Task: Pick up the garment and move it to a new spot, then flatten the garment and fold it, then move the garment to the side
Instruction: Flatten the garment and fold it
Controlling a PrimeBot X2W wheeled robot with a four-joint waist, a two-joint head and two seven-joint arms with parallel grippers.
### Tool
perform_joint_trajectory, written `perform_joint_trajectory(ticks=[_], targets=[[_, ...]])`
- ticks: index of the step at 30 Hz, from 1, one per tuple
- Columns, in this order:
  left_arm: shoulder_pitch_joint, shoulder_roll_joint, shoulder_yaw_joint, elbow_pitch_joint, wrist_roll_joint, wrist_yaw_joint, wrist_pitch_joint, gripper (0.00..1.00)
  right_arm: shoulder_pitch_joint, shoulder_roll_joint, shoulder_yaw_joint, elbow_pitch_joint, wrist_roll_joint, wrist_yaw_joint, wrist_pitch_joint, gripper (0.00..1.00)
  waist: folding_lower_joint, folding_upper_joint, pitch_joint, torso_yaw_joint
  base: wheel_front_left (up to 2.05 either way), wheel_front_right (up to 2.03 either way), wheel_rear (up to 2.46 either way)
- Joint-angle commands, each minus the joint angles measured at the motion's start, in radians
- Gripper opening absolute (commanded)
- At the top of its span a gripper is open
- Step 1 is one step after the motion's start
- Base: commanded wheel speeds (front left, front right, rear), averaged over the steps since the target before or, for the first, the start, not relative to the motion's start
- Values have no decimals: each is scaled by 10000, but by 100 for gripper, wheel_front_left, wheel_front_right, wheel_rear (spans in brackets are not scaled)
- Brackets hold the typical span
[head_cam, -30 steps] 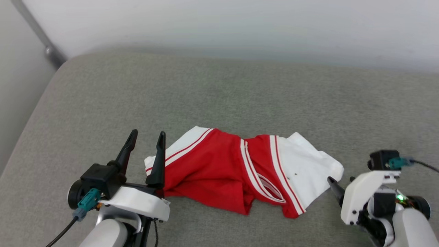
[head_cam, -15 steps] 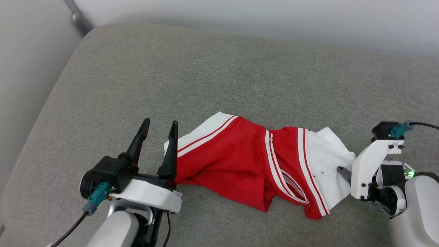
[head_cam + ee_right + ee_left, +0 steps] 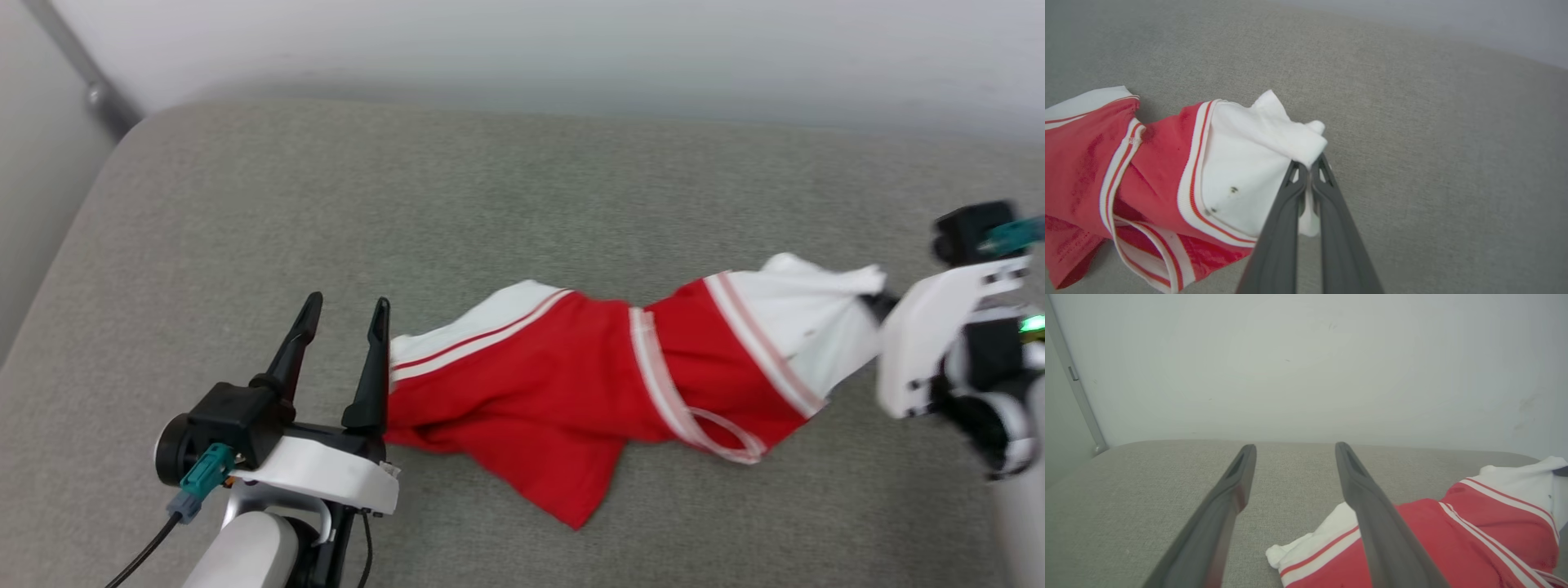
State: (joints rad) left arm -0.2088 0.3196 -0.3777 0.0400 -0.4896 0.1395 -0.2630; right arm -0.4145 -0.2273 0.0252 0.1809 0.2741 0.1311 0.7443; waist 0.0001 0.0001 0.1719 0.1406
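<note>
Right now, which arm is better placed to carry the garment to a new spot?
Right. The right pincer is shut on the garment's white sleeve, and that end looks lifted off the grey cushion. The left pincer is open beside the other sleeve, gripping nothing.

head: high, facing forward and down over cushion [image 3: 522, 204] to wall [image 3: 571, 49], mid-range | left wrist: low over cushion, near-level, facing wall, shirt [image 3: 1453, 539] at lower right | right wrist: close above shirt's white sleeve, tilted down | shared: all three see shirt and cushion; head and left wrist share wall, post [image 3: 96, 94]
</note>
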Motion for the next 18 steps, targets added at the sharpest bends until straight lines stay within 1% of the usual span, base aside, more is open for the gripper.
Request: perform_joint_trajectory(ticks=[1,4,8,10,12,16,17,18], targets=[[130,87,64,-21,-23,12,1,100,-144,-308,-192,-370,41,-7,-29,0,-1,-1,-133,-304,0,0,0],[186,154,111,-70,-66,58,40,100,39,-742,-852,-1128,-91,-7,173,0,-1,-1,-175,-547,0,0,0],[222,162,78,-164,-119,91,111,100,856,-825,-2149,-1520,-406,-7,585,0,-1,-1,-180,-692,0,0,0],[271,155,66,-165,-154,94,154,100,1337,-513,-2790,-1335,-410,-7,574,0,-1,-1,-170,-716,0,0,0],[274,171,76,-142,-193,61,145,100,1860,-262,-3430,-859,-518,-7,358,0,-1,-1,-113,-721,0,0,0],[234,227,122,-60,-257,29,134,100,2471,422,-4133,204,-527,-7,-581,0,-1,-1,21,-713,0,0,0],[227,243,130,-30,-271,25,131,100,2533,556,-4217,448,-539,-7,-897,16,-1,-1,49,-715,0,0,0],[220,256,144,-19,-280,21,125,100,2573,683,-4262,670,-523,-7,-1218,98,-1,-1,70,-724,0,0,0]])
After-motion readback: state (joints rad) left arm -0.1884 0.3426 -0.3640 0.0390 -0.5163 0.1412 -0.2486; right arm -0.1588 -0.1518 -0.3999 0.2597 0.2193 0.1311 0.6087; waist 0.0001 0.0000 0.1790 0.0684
